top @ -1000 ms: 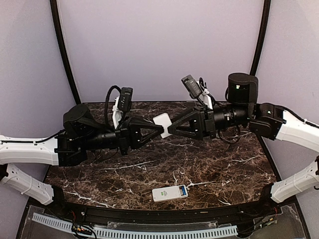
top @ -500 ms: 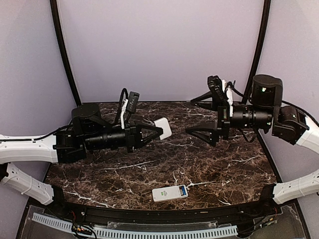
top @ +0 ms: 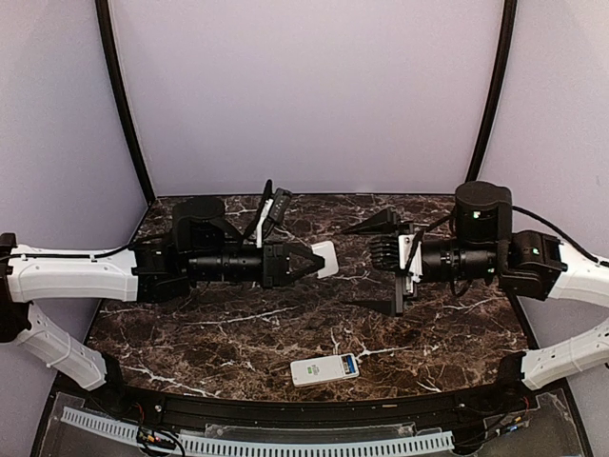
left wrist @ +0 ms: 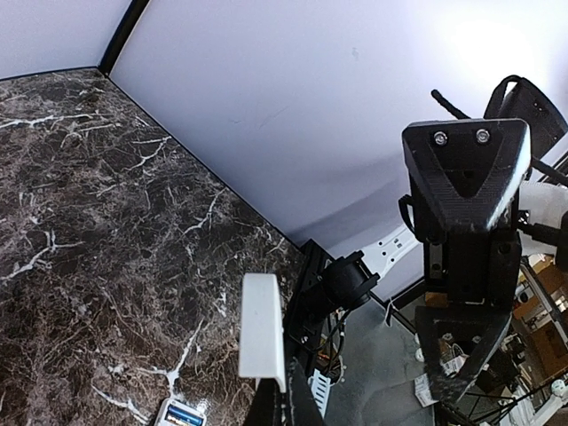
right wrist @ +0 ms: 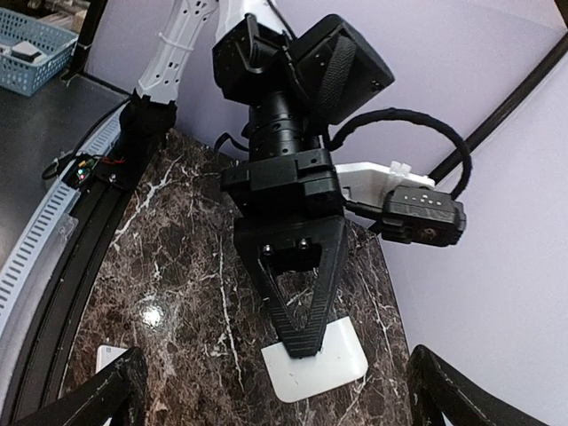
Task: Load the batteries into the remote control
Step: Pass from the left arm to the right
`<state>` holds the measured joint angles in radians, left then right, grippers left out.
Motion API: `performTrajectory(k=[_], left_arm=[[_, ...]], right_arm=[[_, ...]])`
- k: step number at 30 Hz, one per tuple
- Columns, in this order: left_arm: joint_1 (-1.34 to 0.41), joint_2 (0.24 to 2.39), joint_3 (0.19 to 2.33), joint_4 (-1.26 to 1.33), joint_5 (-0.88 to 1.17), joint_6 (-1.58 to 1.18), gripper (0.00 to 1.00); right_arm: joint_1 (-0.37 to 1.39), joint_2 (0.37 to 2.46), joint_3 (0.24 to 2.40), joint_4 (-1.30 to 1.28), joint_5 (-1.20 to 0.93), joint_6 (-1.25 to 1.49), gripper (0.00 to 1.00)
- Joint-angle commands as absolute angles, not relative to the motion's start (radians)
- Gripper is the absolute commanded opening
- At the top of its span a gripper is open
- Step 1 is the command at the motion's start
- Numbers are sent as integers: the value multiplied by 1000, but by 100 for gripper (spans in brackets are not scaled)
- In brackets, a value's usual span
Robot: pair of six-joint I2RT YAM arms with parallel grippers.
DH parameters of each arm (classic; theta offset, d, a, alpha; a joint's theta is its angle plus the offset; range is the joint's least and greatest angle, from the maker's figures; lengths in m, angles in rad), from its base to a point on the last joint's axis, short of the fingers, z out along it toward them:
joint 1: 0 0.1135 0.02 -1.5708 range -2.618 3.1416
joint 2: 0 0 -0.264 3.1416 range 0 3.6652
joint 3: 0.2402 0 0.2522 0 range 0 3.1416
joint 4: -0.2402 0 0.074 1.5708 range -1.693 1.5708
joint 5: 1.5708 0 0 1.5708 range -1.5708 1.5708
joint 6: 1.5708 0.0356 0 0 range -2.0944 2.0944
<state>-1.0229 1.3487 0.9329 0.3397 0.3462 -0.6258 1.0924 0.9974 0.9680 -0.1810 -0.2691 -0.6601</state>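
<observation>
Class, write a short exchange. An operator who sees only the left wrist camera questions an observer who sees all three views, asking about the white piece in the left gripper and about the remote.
Operator: I see the white piece only edge-on. What shape is it?
Observer: The right wrist view shows the white piece as a flat rounded rectangle, which the left gripper holds by one edge.
Operator: Only a corner of the remote shows at the bottom of my picture. Where does it lie?
Observer: In the top view the remote control lies flat by the near edge of the table. The blue batteries show at the end nearer the right arm.
</observation>
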Motion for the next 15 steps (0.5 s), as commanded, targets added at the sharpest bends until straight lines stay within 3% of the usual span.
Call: performTrajectory(k=[1,11,15], left_arm=[[-1019,1365,958,354,420,-657,0],[-1019,1399,974,365,486,-668,0],[-1019,1404,974,367,495,-666,0]], right_arm=[[1113,1061,968,-167,-192,-851,99],[1107,1156,964,-140,-108,-1011,99],[1095,1183,990,-177,-110,-996,93]])
